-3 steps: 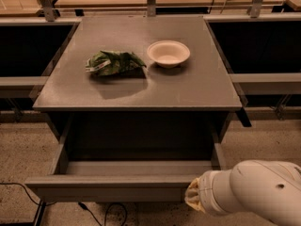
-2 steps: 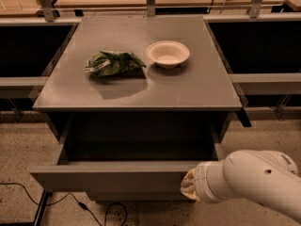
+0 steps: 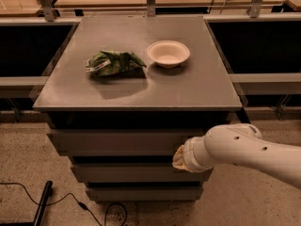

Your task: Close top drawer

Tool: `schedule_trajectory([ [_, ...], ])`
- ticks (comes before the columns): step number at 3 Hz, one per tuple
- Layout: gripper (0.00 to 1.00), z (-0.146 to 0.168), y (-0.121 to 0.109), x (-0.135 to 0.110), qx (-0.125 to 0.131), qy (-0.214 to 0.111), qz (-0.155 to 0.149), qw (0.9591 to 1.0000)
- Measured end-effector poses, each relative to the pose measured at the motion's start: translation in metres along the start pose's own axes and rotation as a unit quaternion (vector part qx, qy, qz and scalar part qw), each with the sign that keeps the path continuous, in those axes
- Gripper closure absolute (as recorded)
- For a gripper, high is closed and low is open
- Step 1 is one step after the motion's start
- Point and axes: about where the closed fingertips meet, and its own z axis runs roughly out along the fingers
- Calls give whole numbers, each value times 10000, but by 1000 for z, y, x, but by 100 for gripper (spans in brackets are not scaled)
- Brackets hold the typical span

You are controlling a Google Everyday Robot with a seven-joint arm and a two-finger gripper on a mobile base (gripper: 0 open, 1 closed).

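Observation:
The top drawer (image 3: 117, 141) is the wide grey handle-less front just under the grey cabinet top (image 3: 197, 86). It sits pushed in, about in line with the two narrower drawer fronts (image 3: 136, 172) below it. My gripper (image 3: 180, 157) is at the end of the white arm (image 3: 244, 149), which comes in from the right. The gripper's tip is against the lower right part of the top drawer's front, over the gap to the drawer below. It holds nothing that I can see.
A green crumpled chip bag (image 3: 113, 62) and a white bowl (image 3: 168, 53) lie on the cabinet top. Dark open bays flank the cabinet left (image 3: 28, 51) and right (image 3: 263, 51). A black cable (image 3: 89, 207) and a black bar (image 3: 42, 202) lie on the floor at lower left.
The top drawer stood pulled far out with its grey box showing, and it has now slid in under the cabinet top. My gripper and arm moved forward with its front.

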Motion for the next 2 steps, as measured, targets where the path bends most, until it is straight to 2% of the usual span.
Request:
schedule_trajectory([
  [1, 100, 0, 0, 0, 0, 0, 0, 10000],
  [2, 100, 8, -24, 3, 207, 60, -111, 9997],
])
